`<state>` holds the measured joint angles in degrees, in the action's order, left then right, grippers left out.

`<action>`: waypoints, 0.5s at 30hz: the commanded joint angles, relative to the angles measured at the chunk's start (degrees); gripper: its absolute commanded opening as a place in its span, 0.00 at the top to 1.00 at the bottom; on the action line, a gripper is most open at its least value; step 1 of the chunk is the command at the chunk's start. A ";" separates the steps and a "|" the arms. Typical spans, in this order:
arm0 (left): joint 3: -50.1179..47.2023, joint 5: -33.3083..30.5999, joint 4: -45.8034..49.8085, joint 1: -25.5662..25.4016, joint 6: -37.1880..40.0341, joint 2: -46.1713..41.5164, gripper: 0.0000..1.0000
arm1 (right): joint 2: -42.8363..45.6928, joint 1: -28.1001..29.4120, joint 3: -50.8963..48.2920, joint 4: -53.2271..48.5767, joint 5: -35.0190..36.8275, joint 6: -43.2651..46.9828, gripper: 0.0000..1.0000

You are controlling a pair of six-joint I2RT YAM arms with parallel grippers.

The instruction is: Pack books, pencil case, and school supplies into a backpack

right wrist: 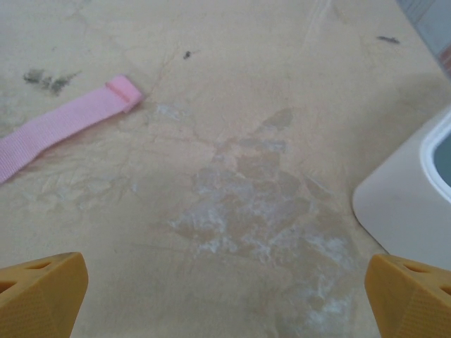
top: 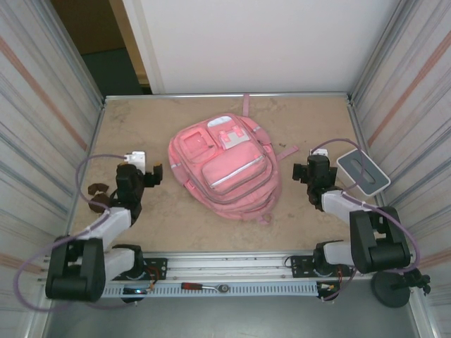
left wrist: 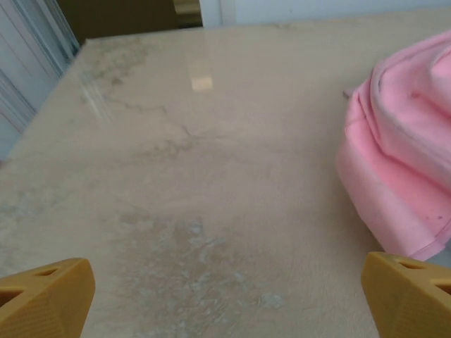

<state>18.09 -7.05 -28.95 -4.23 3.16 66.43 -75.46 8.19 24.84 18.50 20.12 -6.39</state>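
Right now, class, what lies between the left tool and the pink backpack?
Nothing but a bare stretch of table separates the left tool from the backpack. The top view shows the gap; the left wrist view shows that surface bare too.

The backpack (top: 224, 169) is pink with white patches and pale zip lines. Its strap (right wrist: 63, 127) is the same pink, finely woven. The surface (top: 134, 134) is beige, marbled with faint veins and whitish blotches. The box (top: 362, 171) is white-rimmed with a grey centre. The left end effector (left wrist: 225, 310) and right end effector (right wrist: 225, 303) have yellow-orange fingers (left wrist: 42, 299). The arms (top: 106, 225) are black with white links.
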 commanded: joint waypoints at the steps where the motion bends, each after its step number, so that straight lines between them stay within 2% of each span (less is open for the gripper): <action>1: 0.74 3.17 -11.25 0.18 -0.90 6.40 0.02 | -0.84 -1.40 -0.66 11.27 -2.81 2.06 0.01; 4: 3.95 2.86 -8.45 0.24 0.09 8.96 0.01 | -2.01 -2.97 -1.19 15.24 -4.96 1.73 0.01; 6: 3.82 2.57 -10.78 0.32 0.98 10.46 0.01 | -3.06 -3.73 -1.66 18.41 -6.06 2.28 0.01; 9: 2.18 2.67 -18.73 0.50 1.50 15.47 0.01 | -4.97 -4.70 -1.61 21.25 -7.84 3.42 0.01; 11: 2.57 3.41 -24.18 0.46 2.76 21.25 0.01 | -8.30 -6.09 -2.88 26.87 -9.75 3.24 0.01; 13: 4.64 4.13 -16.61 1.25 1.17 19.54 0.01 | -11.92 -7.60 -3.09 29.84 -11.16 1.77 0.01; 14: 5.18 4.71 -17.47 2.15 0.48 20.30 0.01 | -13.70 -8.32 -2.92 32.15 -12.05 1.54 0.01; 15: 4.89 4.93 -19.68 2.38 0.56 21.21 0.01 | -13.30 -9.06 -2.33 30.29 -13.18 0.99 0.01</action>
<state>20.91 -3.57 -44.45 -3.29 4.03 87.22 -87.11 0.84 22.98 43.55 10.59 -4.51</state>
